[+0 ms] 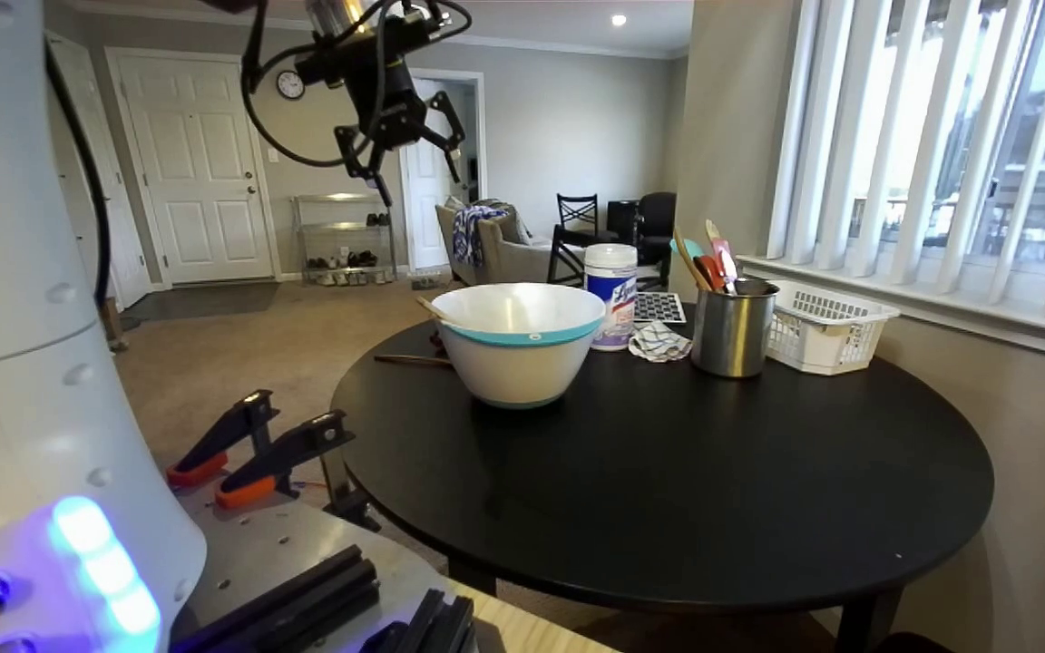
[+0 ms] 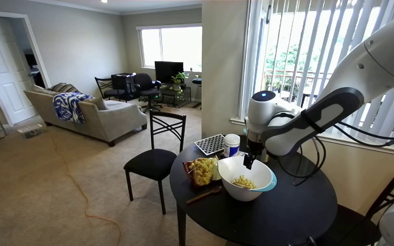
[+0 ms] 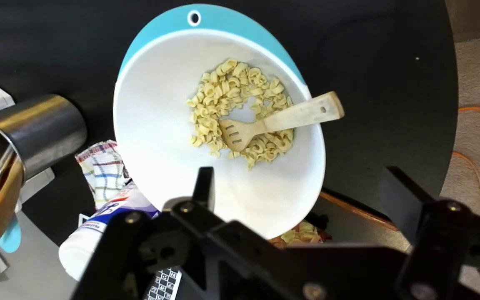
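In an exterior view the gripper (image 1: 421, 190) hung at the upper left of the frame, its fingers wide apart. In the wrist view a white bowl (image 3: 156, 125) sat on the desk (image 3: 369, 83) at the upper middle, with curly pasta (image 3: 223, 87) and a slotted wooden spatula (image 3: 286, 119) in it, the handle reaching over the right rim. A metal pot (image 3: 52, 129) of utensils (image 3: 4, 200) showed at left, near a checked cloth (image 3: 104, 168) and a plastic tub (image 3: 98, 227). An open bag (image 2: 190, 173) and a wooden spoon (image 2: 204, 195) lay left of the bowl in an exterior view.
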`<state>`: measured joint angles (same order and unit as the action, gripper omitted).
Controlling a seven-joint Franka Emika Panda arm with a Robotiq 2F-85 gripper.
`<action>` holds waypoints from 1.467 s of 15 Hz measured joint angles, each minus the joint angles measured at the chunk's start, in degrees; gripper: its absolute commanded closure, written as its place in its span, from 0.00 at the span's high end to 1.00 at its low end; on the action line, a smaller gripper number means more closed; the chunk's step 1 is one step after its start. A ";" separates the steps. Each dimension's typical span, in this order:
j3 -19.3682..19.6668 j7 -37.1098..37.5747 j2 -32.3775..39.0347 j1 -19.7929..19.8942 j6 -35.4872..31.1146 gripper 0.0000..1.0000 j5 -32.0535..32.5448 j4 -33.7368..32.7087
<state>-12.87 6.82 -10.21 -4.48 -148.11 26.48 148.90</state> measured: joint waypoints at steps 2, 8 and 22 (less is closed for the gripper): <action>0.52 0.00 0.51 0.08 -0.47 1.00 0.11 -0.19; 0.48 0.00 0.52 0.07 -0.51 1.00 0.11 -0.22; 0.13 10.10 1.36 2.87 -8.78 1.00 18.92 2.46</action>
<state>-12.74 16.92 -8.85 -1.60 -156.89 45.40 151.36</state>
